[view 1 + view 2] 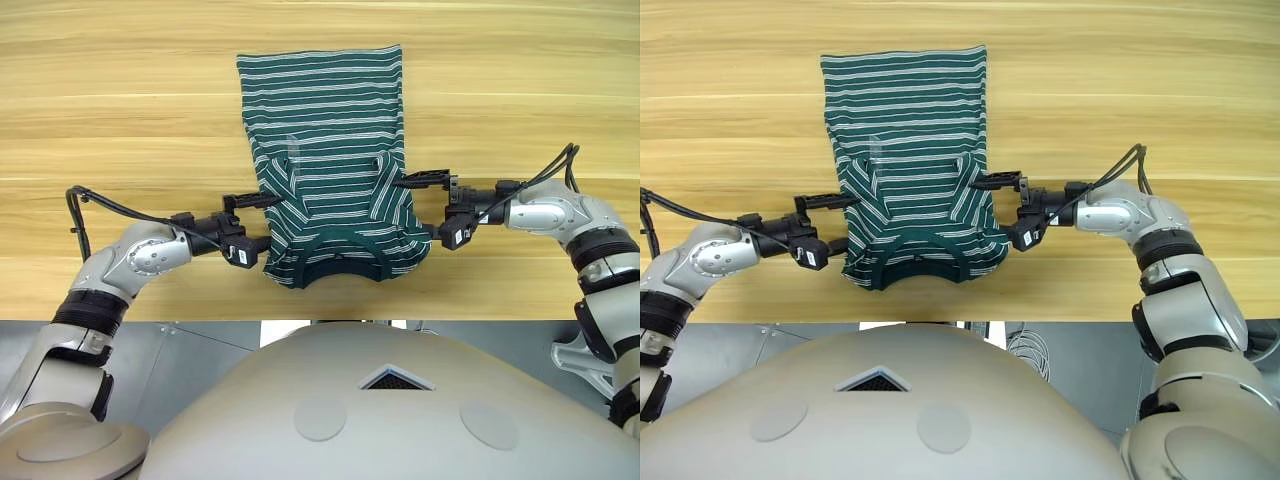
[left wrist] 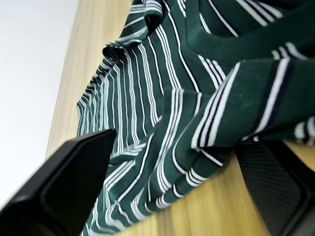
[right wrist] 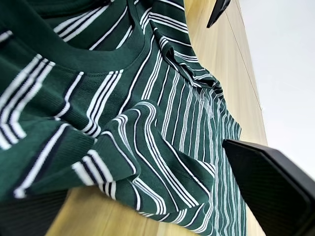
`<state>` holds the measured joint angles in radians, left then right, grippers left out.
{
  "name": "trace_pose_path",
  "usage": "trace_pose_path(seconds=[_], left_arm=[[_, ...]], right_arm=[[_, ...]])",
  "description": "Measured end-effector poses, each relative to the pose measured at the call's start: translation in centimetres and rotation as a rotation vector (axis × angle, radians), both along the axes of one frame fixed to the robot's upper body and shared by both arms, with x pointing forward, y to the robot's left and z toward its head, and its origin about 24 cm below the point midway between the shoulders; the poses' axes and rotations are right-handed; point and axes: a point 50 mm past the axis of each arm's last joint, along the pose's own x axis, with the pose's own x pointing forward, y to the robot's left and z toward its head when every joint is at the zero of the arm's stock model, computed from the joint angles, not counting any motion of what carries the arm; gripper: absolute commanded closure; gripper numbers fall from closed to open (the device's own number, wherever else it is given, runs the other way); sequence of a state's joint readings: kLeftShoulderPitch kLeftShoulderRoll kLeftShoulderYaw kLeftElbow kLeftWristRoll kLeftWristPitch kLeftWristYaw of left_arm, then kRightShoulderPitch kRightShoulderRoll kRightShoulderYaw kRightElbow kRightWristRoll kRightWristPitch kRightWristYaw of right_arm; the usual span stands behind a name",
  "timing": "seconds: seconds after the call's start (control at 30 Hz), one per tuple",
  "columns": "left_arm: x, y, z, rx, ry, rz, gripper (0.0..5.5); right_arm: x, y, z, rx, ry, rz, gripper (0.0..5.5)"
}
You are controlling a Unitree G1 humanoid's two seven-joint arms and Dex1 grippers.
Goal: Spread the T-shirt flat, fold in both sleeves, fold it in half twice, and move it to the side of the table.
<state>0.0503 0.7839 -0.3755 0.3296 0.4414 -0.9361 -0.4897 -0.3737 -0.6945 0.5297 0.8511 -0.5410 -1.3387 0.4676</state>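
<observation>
The T-shirt (image 1: 325, 130) lies in the upper centre of the frame on the table (image 1: 120, 100), sleeves folded in, collar toward the bottom. The left gripper (image 1: 270, 221) and right gripper (image 1: 412, 207) flank the collar end, each with its jaws spread wide around a shoulder corner.

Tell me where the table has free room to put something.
Bare table lies left and right of the T-shirt and beyond its far end. Near the collar it is crowded: the left gripper and right gripper flank it.
</observation>
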Motion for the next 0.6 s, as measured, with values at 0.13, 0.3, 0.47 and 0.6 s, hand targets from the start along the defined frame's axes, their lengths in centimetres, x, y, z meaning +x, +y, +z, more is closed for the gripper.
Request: trace_pose_path(seconds=[0.13,0.3,0.47,0.6], left_arm=[[-0.1,0.0,-0.4,-0.022,0.004,-0.002,1.97],[-0.4,0.0,-0.9,-0.021,0.029,-0.008,2.94],[-0.9,0.2,-1.3,-0.018,0.054,-0.014,3.89],[-1.2,0.3,-1.7,-0.019,0.070,-0.015,4.71]], right_arm=[[-0.2,0.2,-0.3,-0.015,0.013,0.021,1.40],[-0.5,0.4,-0.7,-0.029,0.033,0.031,2.36],[-0.8,0.4,-1.2,-0.035,0.056,0.024,3.30],[-1.1,0.4,-1.5,-0.043,0.086,0.012,4.12]])
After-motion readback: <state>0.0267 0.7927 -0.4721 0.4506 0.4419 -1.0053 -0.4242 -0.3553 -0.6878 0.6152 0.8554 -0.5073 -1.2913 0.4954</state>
